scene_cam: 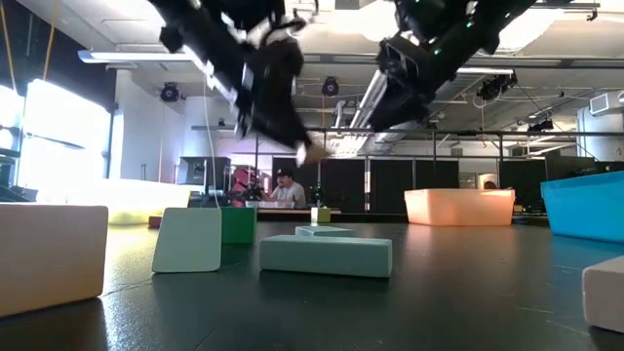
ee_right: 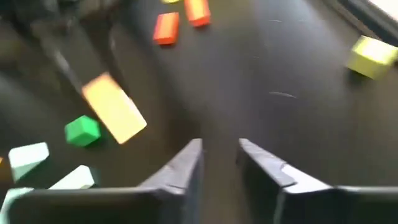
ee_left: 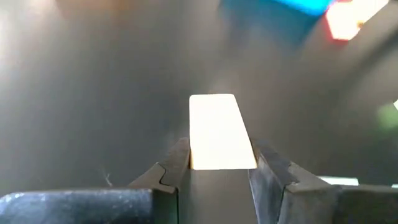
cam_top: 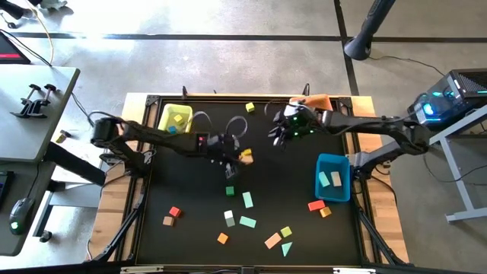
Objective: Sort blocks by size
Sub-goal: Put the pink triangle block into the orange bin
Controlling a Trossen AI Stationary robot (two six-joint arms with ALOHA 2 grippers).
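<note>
My left gripper [cam_top: 237, 157] hangs over the middle of the black table, shut on a pale tan bar block [ee_left: 214, 130]; the low view shows this block [scene_cam: 314, 152] well above the surface. My right gripper [ee_right: 219, 163] is up near the far right, beside the orange bin [cam_top: 319, 101], open with nothing between its fingers. Loose blocks lie flat on the table: a green cube [cam_top: 230, 190], mint bars [cam_top: 247, 200], a red one [cam_top: 175, 211] and several more toward the near edge. My left gripper pinches the tan bar by its two long sides, at the end nearest the fingers [ee_left: 217, 160], one finger [ee_left: 176, 169] on each side. The fingers slant down and lie along the bar, which juts out past their tips. The bar is lifted clear of the table.
A yellow bin [cam_top: 163, 114] with small blocks stands at the far left, a blue bin [cam_top: 320, 164] holding two pale blocks at the right. A yellow cube [cam_top: 249, 107] lies at the far edge. Red and orange blocks [cam_top: 316, 205] lie just near of the blue bin.
</note>
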